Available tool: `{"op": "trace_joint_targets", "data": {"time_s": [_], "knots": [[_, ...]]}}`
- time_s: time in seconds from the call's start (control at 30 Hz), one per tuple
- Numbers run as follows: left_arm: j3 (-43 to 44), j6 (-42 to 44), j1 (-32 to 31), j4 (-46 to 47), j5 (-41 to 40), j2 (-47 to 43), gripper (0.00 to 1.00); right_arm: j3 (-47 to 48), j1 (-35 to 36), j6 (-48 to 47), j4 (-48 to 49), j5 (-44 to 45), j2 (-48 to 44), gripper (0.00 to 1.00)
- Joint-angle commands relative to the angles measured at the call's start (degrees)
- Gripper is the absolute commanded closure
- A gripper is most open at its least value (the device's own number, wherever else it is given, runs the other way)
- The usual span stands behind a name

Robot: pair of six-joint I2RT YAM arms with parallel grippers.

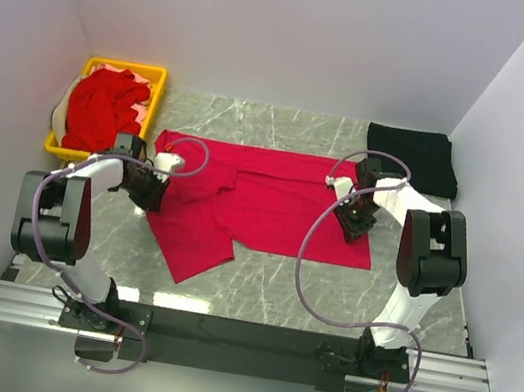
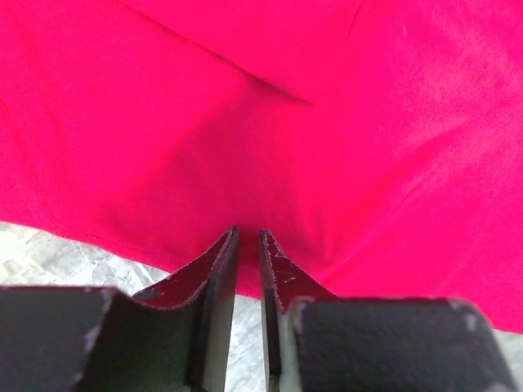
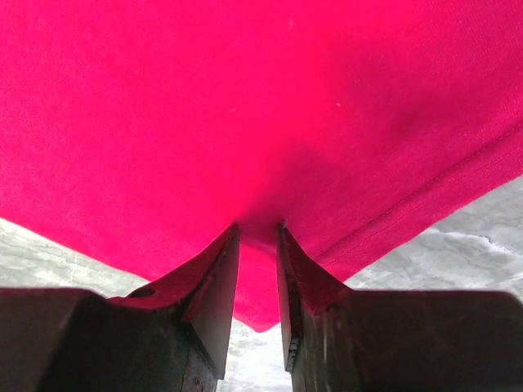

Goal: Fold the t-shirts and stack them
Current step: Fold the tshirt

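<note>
Red t-shirt lay spread across the middle of the table. Left gripper was at its 9 o'clock edge and right gripper at its 3 o'clock edge. Black t-shirt sat folded at 1 o'clock.

A grey, marble-patterned tabletop is shown from above. A bright red short-sleeved cloth t-shirt is spread across its middle, reaching from near the left side to near the right. The shirt's left part is folded over and rumpled, with one flap angled towards the near edge, while its right part is laid flat. A folded black cloth t-shirt is set at the far right corner, near the red one. A yellow plastic basket is placed at the far left corner.
</note>
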Motion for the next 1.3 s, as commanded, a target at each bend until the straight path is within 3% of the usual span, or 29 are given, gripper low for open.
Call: {"op": "trace_joint_targets", "data": {"time_s": [0.0,0.27,0.33,0.47,0.6,1.0,1.27], "knots": [[-5.7,5.5,0.0,-2.9,-6.3,-0.9,0.78,-4.8,0.2,-0.5,2.6,1.6,-0.1,0.68],[-1.7,6.9,2.1,-6.0,-5.8,-1.6,0.79,-6.6,0.2,-0.8,1.2,0.9,-6.7,0.63],[0.9,7.7,3.1,-7.5,-5.0,-1.9,0.73,-5.5,0.0,-1.4,0.6,1.2,-8.8,0.59],[5.2,15.1,4.4,-15.8,3.8,-6.4,0.52,-4.5,-1.6,-4.3,-1.6,-0.7,-15.1,0.52],[4.1,19.7,4.3,-19.2,7.7,-13.5,0.44,-7.7,-1.9,-10.0,-3.1,-0.8,-20.7,0.52],[-1.5,23.3,4.4,-16.8,8.2,-14.4,0.41,-25.5,0.1,-17.0,6.2,6.4,-27.3,0.48],[-3.5,24.3,4.3,-14.4,6.4,-12.8,0.4,-28.5,0.5,-18.0,11.3,7.9,-26.5,0.47]]}}
